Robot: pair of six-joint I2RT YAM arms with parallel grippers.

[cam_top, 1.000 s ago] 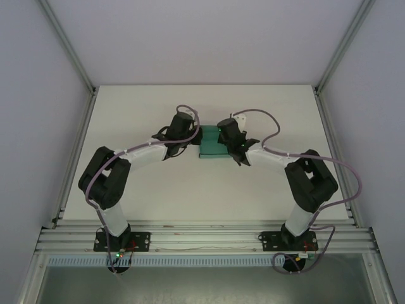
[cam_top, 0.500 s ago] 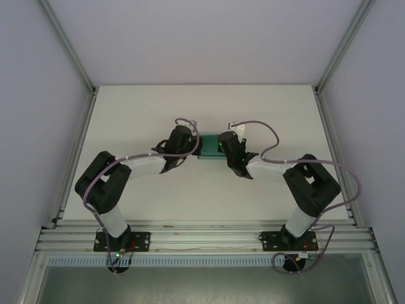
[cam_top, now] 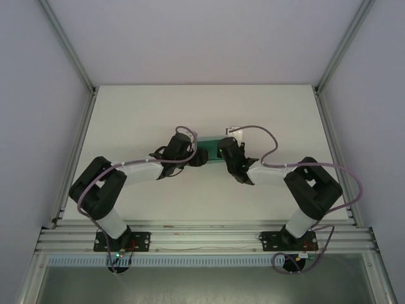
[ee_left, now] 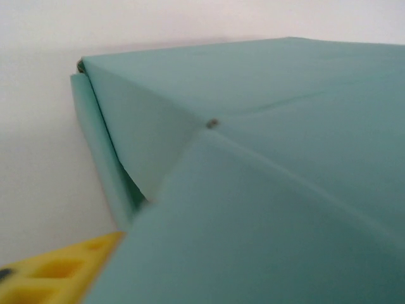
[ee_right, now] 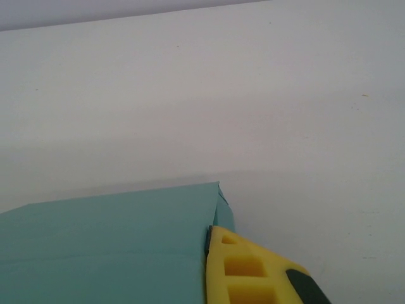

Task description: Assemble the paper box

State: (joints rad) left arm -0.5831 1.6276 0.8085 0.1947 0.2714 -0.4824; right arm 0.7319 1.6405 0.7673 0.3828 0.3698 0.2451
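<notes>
Top external, paper box point(cam_top: 211, 144) half hidden, white table point(cam_top: 158, 107)

the paper box point(ee_left: 297, 177) is thin teal card, smooth and matt, and the white surface point(ee_right: 266, 107) looks equally matt.

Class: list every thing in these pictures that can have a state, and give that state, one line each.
paper box: folded up, not flat; one end flap gapes away from the body.
left gripper: at the box; open, and still opening.
right gripper: shut, yellow finger against the box's edge.
</notes>
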